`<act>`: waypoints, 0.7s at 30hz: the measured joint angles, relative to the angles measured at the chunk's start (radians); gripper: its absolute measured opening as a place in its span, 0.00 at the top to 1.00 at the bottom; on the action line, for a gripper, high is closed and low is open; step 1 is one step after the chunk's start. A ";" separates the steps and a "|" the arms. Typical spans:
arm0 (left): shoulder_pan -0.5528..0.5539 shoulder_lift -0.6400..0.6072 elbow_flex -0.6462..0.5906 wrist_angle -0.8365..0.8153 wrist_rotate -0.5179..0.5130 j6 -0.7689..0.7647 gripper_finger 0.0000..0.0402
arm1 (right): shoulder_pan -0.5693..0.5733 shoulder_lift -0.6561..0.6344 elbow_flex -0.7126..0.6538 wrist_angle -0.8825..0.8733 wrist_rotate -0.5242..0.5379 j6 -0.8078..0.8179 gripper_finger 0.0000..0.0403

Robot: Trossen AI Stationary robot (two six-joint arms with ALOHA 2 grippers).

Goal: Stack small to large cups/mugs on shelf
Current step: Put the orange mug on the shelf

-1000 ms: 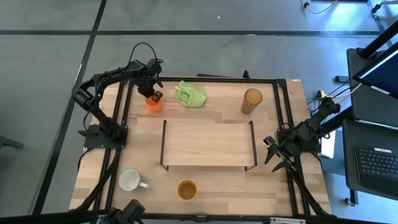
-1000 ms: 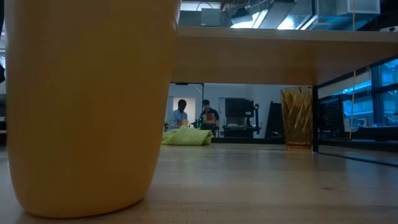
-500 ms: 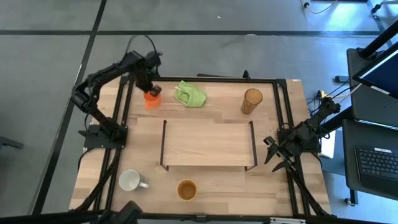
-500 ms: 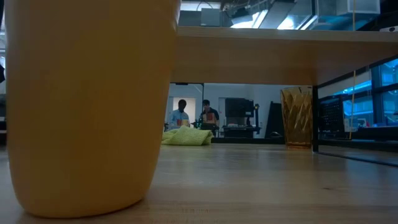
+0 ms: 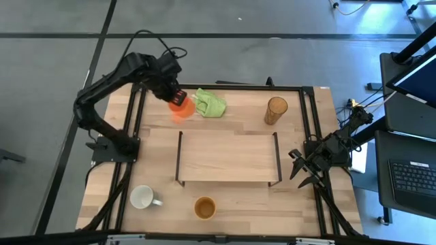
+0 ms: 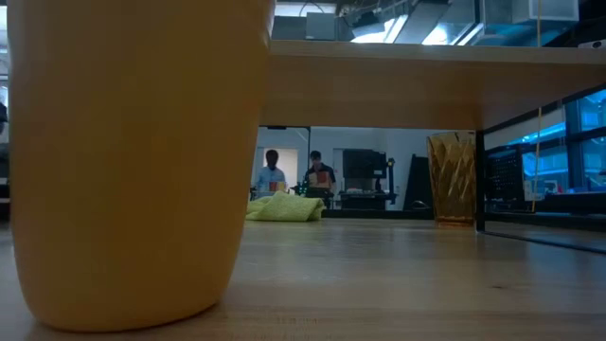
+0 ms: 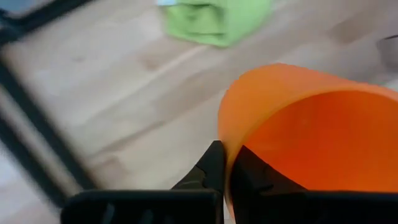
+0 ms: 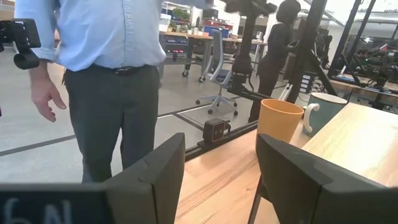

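Note:
My left gripper [image 5: 176,97] is up over the table's far left part, shut on the small orange mug [image 5: 180,110], beside the green cloth [image 5: 209,103]. The amber tumbler [image 5: 276,110] stands at the far right. The white mug [image 5: 143,197] and the tan cup [image 5: 204,207] stand near the front edge. The tan cup [image 6: 133,161] fills the left of the low view. The shelf [image 5: 228,156] stands mid-table with nothing on it. My right gripper [image 5: 303,173] waits open at the table's right edge. My left gripper [image 7: 229,177] holds the orange mug by its wall at the rim [image 7: 225,134], one finger [image 7: 249,171] inside the mug and one outside. The fingers come from above, pointing steeply down. The mug hangs below them, lifted clear of the table, mouth up.
The shelf's thin black end frames [image 5: 179,158] rise at both short ends. Black rails [image 5: 136,129] run along the table's left and right sides. A person [image 8: 106,74] stands beyond the table's front edge, as the right wrist view shows. Bare wood lies between shelf and cloth.
My left gripper has risen from the table's far left with the orange mug in its hold and swung toward the green cloth. The mug stood on the table a second ago and now hangs clear above it.

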 joint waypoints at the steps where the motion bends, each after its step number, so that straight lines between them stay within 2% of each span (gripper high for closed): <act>1: -0.033 0.002 0.023 0.000 0.002 -0.048 1.00 | 0.000 0.000 0.000 0.000 0.000 0.000 0.50; 4: -0.142 0.000 0.058 0.001 -0.032 -0.180 1.00 | 0.000 0.000 0.000 0.000 0.000 0.000 0.50; 14: -0.502 0.015 0.057 0.039 -0.101 -0.610 1.00 | 0.000 0.000 0.000 0.000 0.000 0.000 0.50; 21: -0.701 0.068 0.057 0.069 -0.191 -0.827 1.00 | 0.000 0.000 0.000 0.000 0.000 0.000 0.50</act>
